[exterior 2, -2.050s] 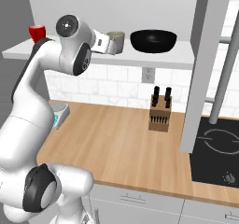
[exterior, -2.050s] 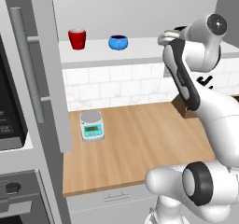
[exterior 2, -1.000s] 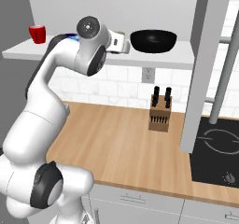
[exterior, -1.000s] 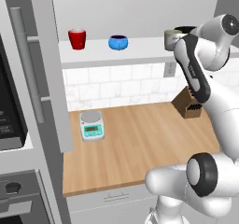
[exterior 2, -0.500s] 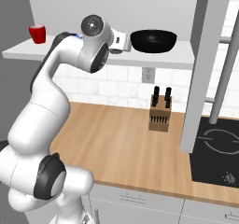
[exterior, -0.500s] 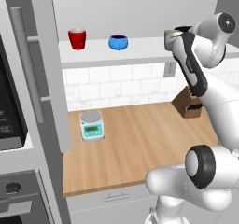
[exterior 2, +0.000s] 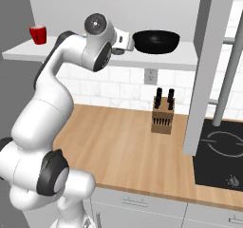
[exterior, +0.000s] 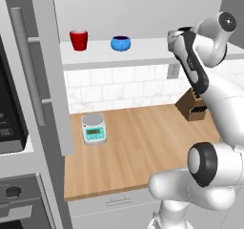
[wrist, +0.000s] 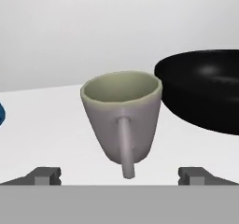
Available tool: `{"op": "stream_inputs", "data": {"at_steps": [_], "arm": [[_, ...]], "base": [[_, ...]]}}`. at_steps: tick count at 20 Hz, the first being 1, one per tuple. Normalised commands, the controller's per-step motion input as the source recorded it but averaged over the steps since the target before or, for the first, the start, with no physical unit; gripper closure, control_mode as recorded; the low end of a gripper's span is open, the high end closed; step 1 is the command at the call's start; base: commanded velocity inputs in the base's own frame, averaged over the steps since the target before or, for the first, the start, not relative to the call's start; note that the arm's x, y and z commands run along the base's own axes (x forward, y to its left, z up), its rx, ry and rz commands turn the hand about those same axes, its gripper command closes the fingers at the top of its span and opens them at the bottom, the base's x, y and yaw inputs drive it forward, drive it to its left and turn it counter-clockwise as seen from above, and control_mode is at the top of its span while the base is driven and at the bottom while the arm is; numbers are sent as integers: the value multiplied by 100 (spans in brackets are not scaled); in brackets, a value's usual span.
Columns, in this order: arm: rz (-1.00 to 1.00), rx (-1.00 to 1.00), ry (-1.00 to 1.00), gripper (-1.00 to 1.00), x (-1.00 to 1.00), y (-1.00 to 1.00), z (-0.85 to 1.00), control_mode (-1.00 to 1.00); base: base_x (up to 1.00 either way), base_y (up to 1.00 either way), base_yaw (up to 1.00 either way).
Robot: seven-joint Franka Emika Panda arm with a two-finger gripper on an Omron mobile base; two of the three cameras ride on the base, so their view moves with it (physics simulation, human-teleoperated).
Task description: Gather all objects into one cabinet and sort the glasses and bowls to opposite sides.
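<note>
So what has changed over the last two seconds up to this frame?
The arm has shifted right along the white shelf and brought its open pincer level with the grey-olive handled mug, handle toward it; nothing is gripped yet. The plain red cup, small blue rounded bowl, wide shallow black bowl, wooden knife block and small kitchen scale stayed put.
</note>
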Motion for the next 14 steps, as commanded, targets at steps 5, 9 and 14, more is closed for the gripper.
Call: {"op": "stream_inputs", "data": {"at_steps": [5,9,14], "arm": [[0,0,1,-100,7,0,0,-100],[0,0,0,-100,15,0,0,-100],[0,0,0,-100,16,0,-1,-100]], "base": [[0,0,0],[0,0,0],[0,0,0]]}}
